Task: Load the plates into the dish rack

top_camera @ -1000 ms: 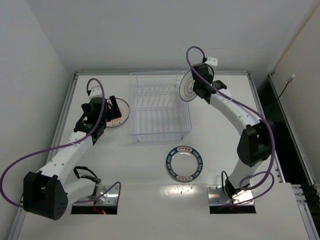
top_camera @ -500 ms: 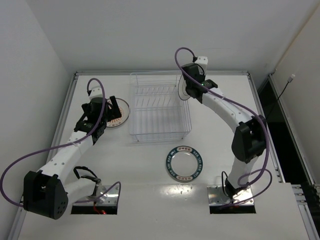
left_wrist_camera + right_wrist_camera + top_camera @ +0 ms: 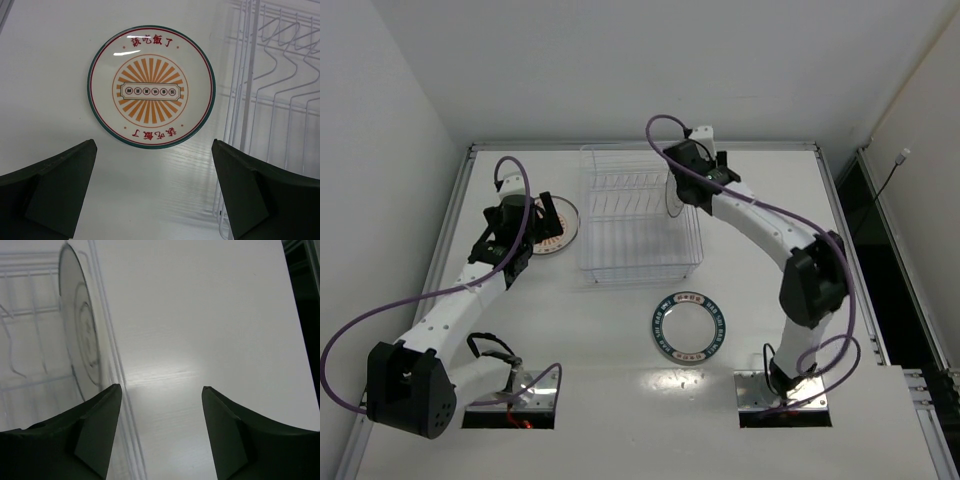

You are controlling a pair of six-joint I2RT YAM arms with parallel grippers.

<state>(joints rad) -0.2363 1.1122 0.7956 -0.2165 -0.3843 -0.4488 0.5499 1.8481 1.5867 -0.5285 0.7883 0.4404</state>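
The dish rack [image 3: 620, 255] stands mid-table. The white plate with thin dark rings [image 3: 80, 340] stands on edge inside the rack's right end [image 3: 672, 197]. My right gripper [image 3: 161, 390] is open just above and to the right of it, with nothing between its fingers. The orange sunburst plate [image 3: 151, 86] lies flat left of the rack, and my left gripper [image 3: 154, 143] hovers wide open over its near edge. The blue-rimmed plate [image 3: 689, 327] lies flat in front of the rack.
The rack's wire wall and prongs [image 3: 265, 100] sit close on the right of my left gripper. The rack's right rail [image 3: 112, 365] runs just beside my right gripper's left finger. White walls close in the table at the back and left.
My right gripper carried the white ringed plate leftward into the rack's right end, then opened and let it go. The left arm has not moved.
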